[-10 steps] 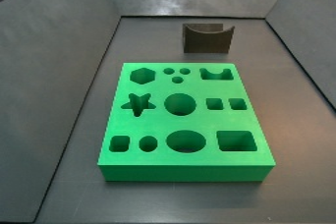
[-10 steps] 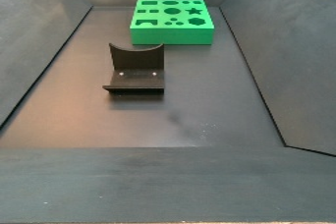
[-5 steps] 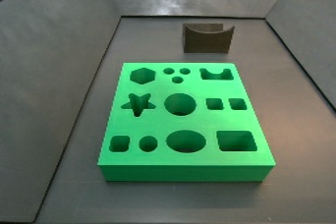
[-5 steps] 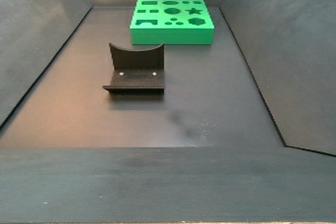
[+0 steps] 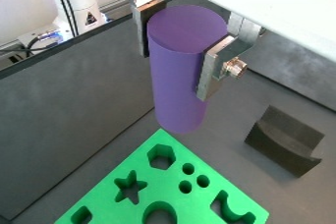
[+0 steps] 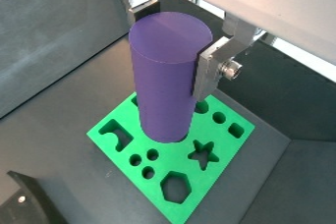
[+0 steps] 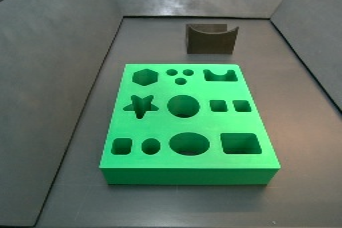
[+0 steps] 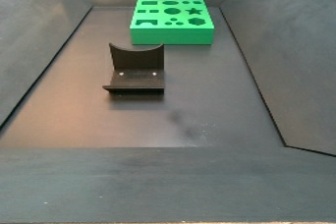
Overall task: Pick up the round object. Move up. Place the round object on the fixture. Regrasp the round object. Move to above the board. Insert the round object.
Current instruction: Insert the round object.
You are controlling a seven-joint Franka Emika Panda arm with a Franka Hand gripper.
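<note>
High above the board point(image 5: 164, 184), the hand point(image 5: 178, 41) grips the round object point(image 5: 180, 66) upright between closed fingers; any misalignment could jam it against the hole's rim.

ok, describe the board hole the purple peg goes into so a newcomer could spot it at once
Find the bright green rectangular board on the dark floor, with the gripper holding the matte purple cylinder peg high above it. Go to the board's centre: the hole is the round one between the star cut-out and two small squares. Judging by width, it alone suits the peg: bigger than the other circles, and unlike the oval, truly round.
</note>
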